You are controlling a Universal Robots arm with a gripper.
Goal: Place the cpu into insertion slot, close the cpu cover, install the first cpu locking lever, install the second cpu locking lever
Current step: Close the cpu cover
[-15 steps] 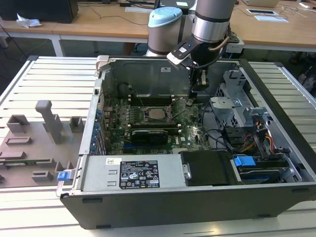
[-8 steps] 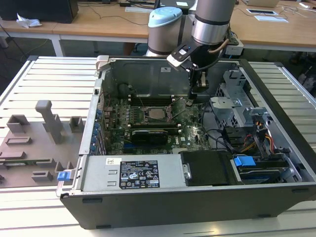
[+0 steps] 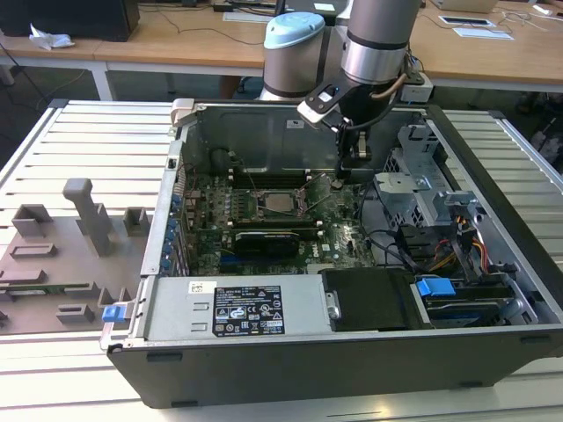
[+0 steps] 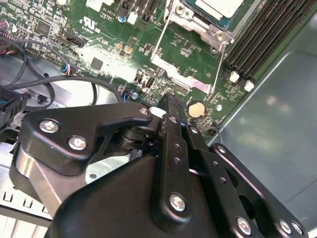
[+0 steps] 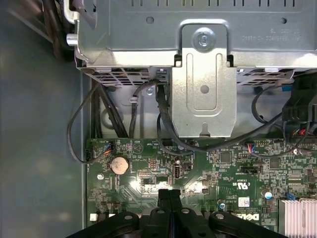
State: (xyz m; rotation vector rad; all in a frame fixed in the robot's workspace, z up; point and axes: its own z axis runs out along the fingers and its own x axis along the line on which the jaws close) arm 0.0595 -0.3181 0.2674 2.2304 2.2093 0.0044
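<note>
While the cpu (image 3: 280, 203) lies in its slot (image 3: 257, 204) | end effector (image 5: 169, 194) closed, empty, over board (image 5: 223, 171) near lever (image 4: 218, 64) | risk: fingertips (image 5: 163, 197) slip off thin lever, gouging board.

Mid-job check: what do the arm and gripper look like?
The arm is silver-grey and cylindrical, with a pale blue joint cap and a thin cable looping at the wrist. The gripper is matte black: flat linked bars fastened with silver screws.
</note>
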